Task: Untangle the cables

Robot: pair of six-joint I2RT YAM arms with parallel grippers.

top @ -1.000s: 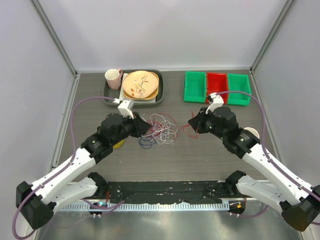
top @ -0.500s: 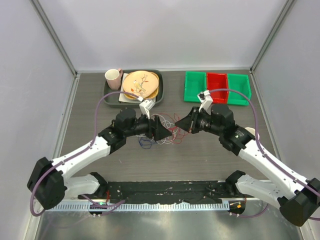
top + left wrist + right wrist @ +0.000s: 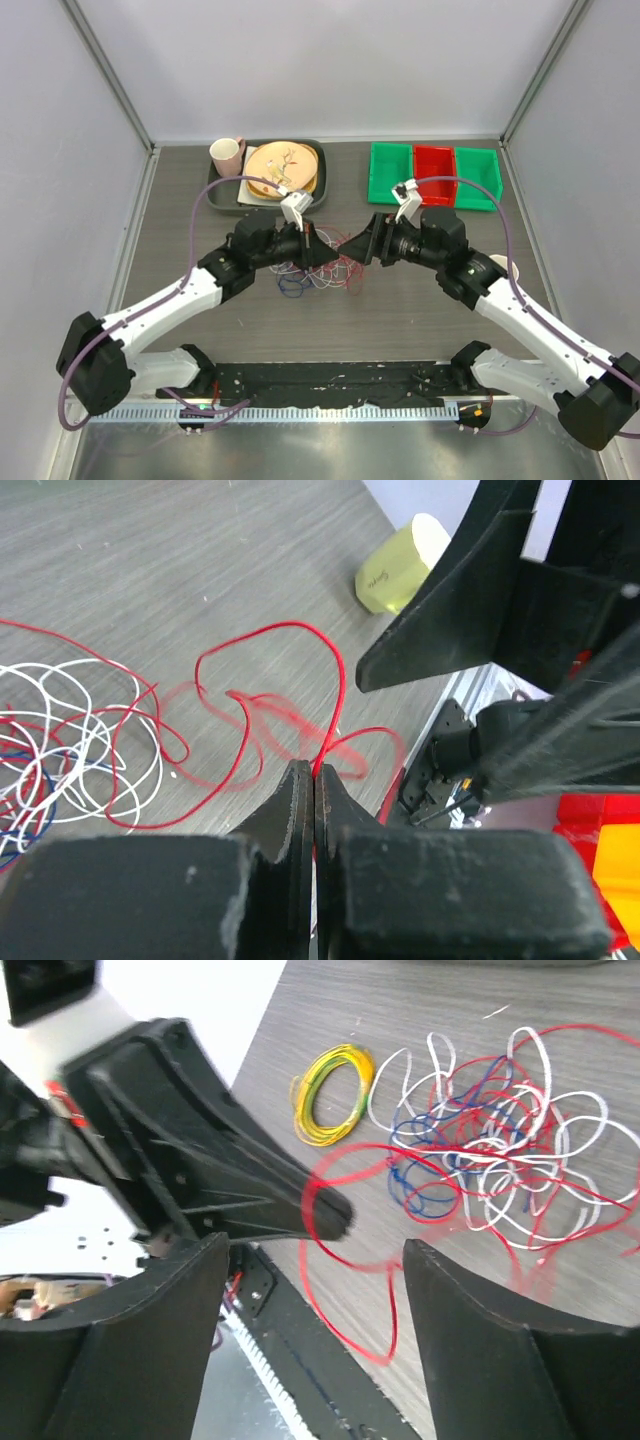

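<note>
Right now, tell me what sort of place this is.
Probably a robot test cell, not a home: plain panel walls box in a table, two arms are bolted at its near edge, and bins and tangled cables look like props.

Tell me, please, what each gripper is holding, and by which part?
The left gripper pinches a loop of the red cable at its fingertips; the right gripper stands open, holding nothing.

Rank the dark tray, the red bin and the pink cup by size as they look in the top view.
Largest: dark tray
Middle: red bin
Smallest: pink cup
All stand at the far side, so nearness matters little.
</note>
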